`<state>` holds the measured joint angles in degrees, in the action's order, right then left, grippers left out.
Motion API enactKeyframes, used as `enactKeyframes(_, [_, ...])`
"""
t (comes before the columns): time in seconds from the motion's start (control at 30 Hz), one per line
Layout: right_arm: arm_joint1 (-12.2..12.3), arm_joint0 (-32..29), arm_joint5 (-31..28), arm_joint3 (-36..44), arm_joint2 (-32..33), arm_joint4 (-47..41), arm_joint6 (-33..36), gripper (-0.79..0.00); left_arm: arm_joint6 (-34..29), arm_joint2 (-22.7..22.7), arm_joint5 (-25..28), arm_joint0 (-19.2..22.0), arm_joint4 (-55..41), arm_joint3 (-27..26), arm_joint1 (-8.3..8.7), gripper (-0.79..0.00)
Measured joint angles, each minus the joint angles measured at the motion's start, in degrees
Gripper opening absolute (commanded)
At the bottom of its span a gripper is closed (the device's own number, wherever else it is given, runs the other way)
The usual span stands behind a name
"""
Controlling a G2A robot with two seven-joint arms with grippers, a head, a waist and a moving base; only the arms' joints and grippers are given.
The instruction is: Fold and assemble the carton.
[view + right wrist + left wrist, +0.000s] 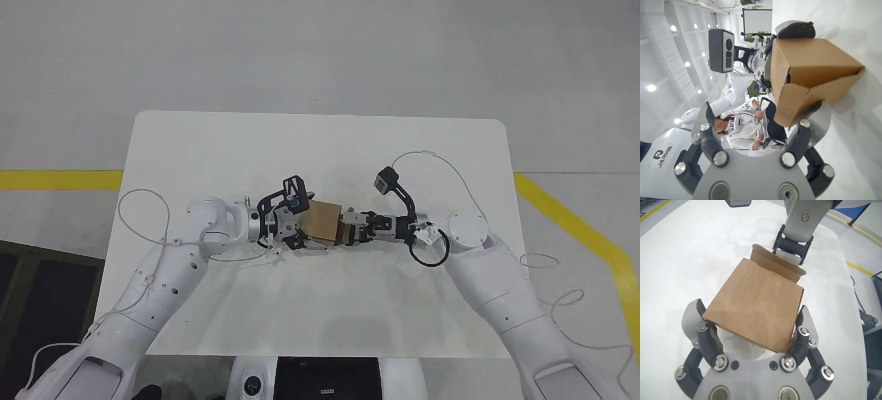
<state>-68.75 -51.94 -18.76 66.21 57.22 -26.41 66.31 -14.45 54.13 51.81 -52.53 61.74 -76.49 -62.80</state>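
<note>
A small brown carton [322, 220] sits at the middle of the white table [400, 140], between my two grippers. In the left wrist view my left gripper [751, 310] is open around the carton [757, 302], one finger at each side wall. An end flap [776, 262] stands open at the far end. My right gripper [352, 228] is at that end. In the right wrist view its fingers are wide apart, so the right gripper [762, 108] is open, and the carton's flap [797, 102] lies against one finger [817, 113]. A left finger pad [795, 29] is beside the carton's side wall.
Thin cables loop off both arms over the table [140, 210] [450, 165]. Bare table top stretches beyond the carton towards the far edge and on the near side. Yellow floor tape [60, 180] runs past both table ends.
</note>
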Motion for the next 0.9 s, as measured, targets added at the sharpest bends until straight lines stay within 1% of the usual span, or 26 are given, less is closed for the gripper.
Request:
enactKeyframes(0.03, [0.1,-0.1,0.0,0.1,0.1,0.4,-0.2,-0.265,0.0,0.0,0.0,0.0,0.0,0.0,0.0,0.0])
enactKeyframes(0.07, [0.1,-0.2,0.1,0.3,0.3,0.9,-0.5,-0.369,0.0,0.0,-0.1,0.0,0.0,0.0,0.01,0.0])
enactKeyframes(0.1, [0.2,-0.4,0.0,0.5,0.5,1.2,-0.8,-0.413,-0.1,0.0,-0.1,0.0,0.1,0.0,0.01,0.0])
enactKeyframes(0.37, [0.6,-1.5,0.7,1.3,1.2,3.9,-2.2,-0.413,-0.3,0.1,-0.2,-0.2,0.1,-0.1,0.04,0.0])
enactKeyframes(0.53, [0.9,-2.0,1.2,1.3,1.8,4.8,-3.2,-0.468,-0.5,0.2,-0.2,-0.3,0.2,-0.2,0.08,0.0])
enactKeyframes(0.63, [1.0,-2.1,1.7,1.1,2.0,5.4,-3.2,-0.477,-0.5,0.3,-0.2,-0.4,0.2,-0.3,0.09,0.0])
enactKeyframes(0.83, [1.1,-2.2,2.5,0.5,2.1,6.3,-3.6,-0.545,-0.6,0.2,-0.2,-0.4,0.3,-0.4,0.08,0.0])
enactKeyframes(0.9, [1.1,-2.2,2.5,0.4,2.1,6.4,-3.5,-0.554,-0.5,0.2,-0.3,-0.4,0.2,-0.4,0.06,0.0])
